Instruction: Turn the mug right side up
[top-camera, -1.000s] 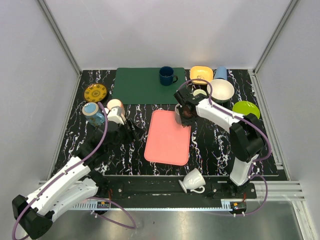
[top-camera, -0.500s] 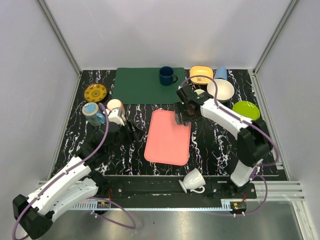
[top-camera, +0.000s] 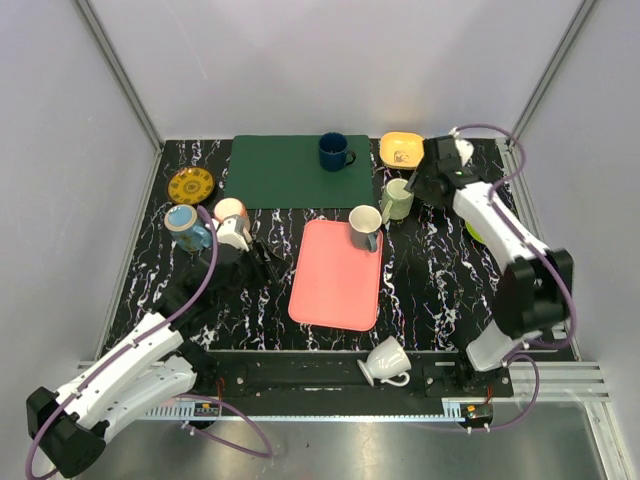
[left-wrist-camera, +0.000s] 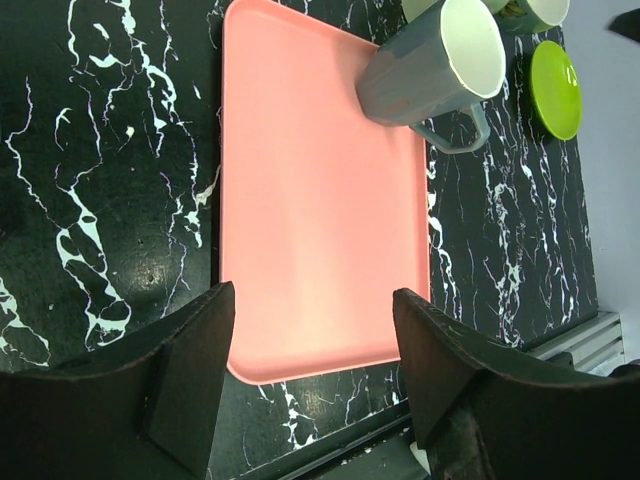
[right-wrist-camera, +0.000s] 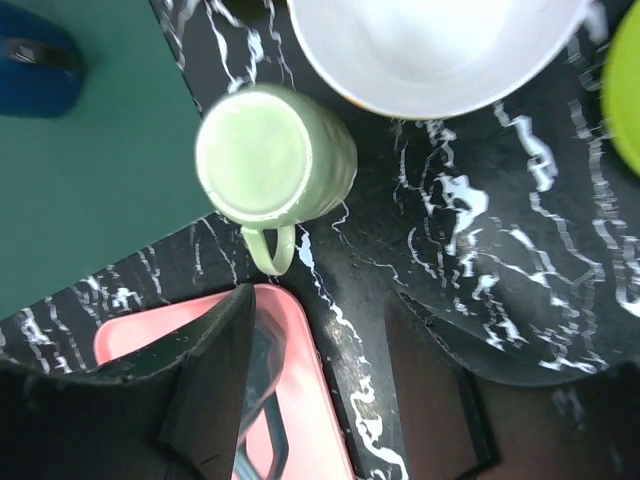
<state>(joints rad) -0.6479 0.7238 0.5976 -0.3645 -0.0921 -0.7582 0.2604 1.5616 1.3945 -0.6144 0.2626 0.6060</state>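
Clearly upright, the grey mug (top-camera: 365, 228) sits on the pink tray (top-camera: 335, 285), the right hand (right-wrist-camera: 320, 390) open, apart from it.

Plain pale grey walls (top-camera: 330, 60) with aluminium corner posts (top-camera: 120, 75) enclose a black white-veined table (top-camera: 430, 290).

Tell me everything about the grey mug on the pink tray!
The grey mug stands upright, mouth up, on the far right corner of the pink tray. It is grey outside and white inside and looks like glazed ceramic. Its walls are round and it has one loop handle on its side. It looks empty. Only the tray touches it, and nothing grips it.
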